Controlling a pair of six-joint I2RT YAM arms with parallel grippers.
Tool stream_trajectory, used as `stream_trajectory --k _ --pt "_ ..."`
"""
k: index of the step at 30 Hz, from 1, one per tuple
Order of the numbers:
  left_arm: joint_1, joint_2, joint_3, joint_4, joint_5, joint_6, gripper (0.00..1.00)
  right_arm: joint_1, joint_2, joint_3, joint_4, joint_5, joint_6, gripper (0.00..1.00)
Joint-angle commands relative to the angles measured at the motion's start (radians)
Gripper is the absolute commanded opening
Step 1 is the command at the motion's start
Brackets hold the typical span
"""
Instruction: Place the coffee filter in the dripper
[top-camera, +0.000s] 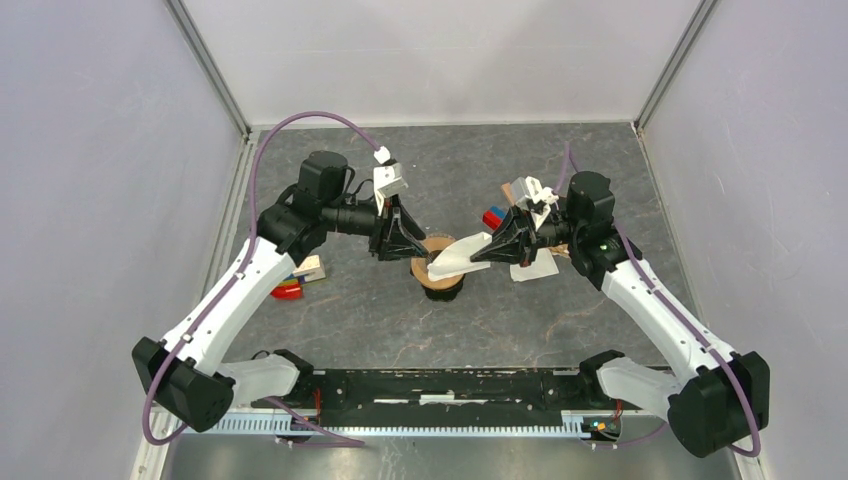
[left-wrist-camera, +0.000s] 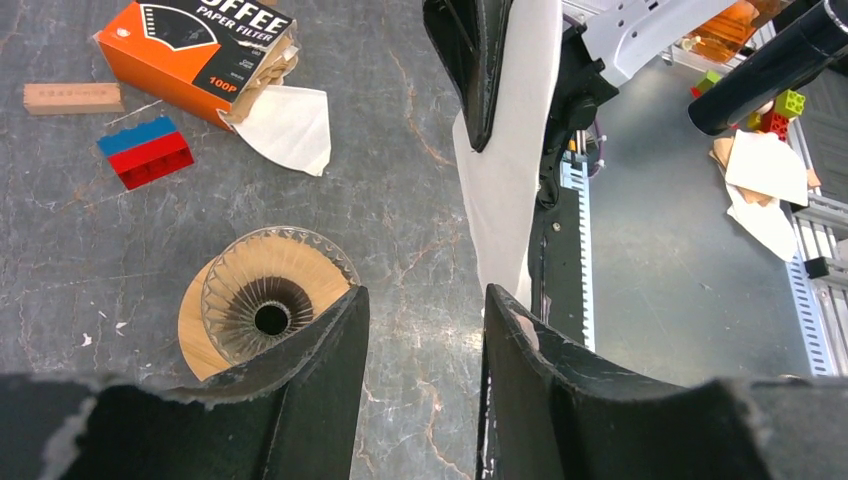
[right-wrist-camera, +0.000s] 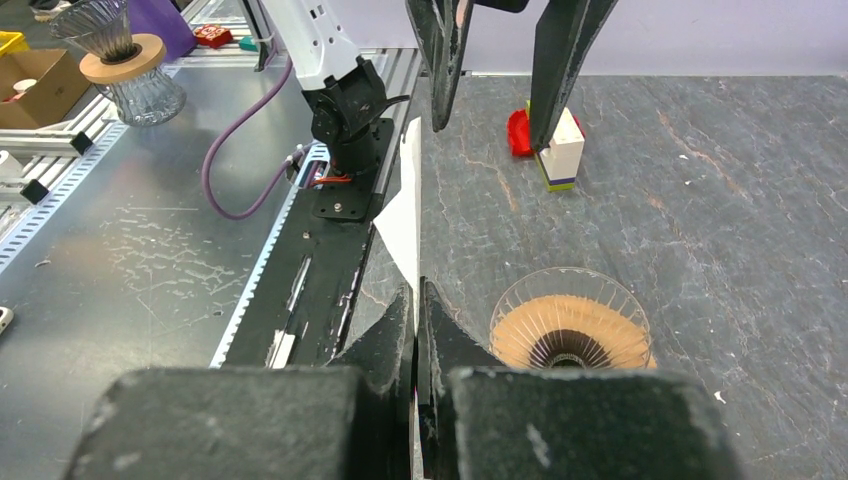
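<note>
Coffee filter (top-camera: 458, 258) up in the air, pinched by one edge in the right gripper (right-wrist-camera: 415, 300), fingers pressed together on the paper. Hanging flat and edge-on just above and beside the dripper (top-camera: 438, 272), not in the cone yet. Left gripper (left-wrist-camera: 425, 300) on the other side, fingers spread, nothing pinched. Paper running close past one finger, can't tell if touching.

Probably best to catch the free edge with that open left one and tease the paper into a cone first. Then line up over the centre hole and lower slowly. Wouldn't just drop it flat, likely ends up lying across the rim. Go easy too, thin paper, creases fast.

All on a dark grey marbled table (top-camera: 560, 330), with an orange filter box (left-wrist-camera: 195, 50), a spare filter (left-wrist-camera: 290, 125) at its mouth, red and blue blocks (left-wrist-camera: 148, 152) and a wooden block (left-wrist-camera: 72, 97) off to one side. Pale walls (top-camera: 100, 150) all round.
</note>
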Motion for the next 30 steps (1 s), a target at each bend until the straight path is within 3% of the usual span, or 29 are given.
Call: stream_trajectory --k 1,30 --pt "-0.008 -0.008 -0.024 0.110 0.010 -0.075 0.53 -0.003 -0.019 0.004 0.022 -0.002 -0.001 0.00" --pt "-0.047 -0.009 -0.051 0.093 0.034 -0.074 0.53 -0.019 0.004 0.039 -0.013 0.049 -0.002 0.00"
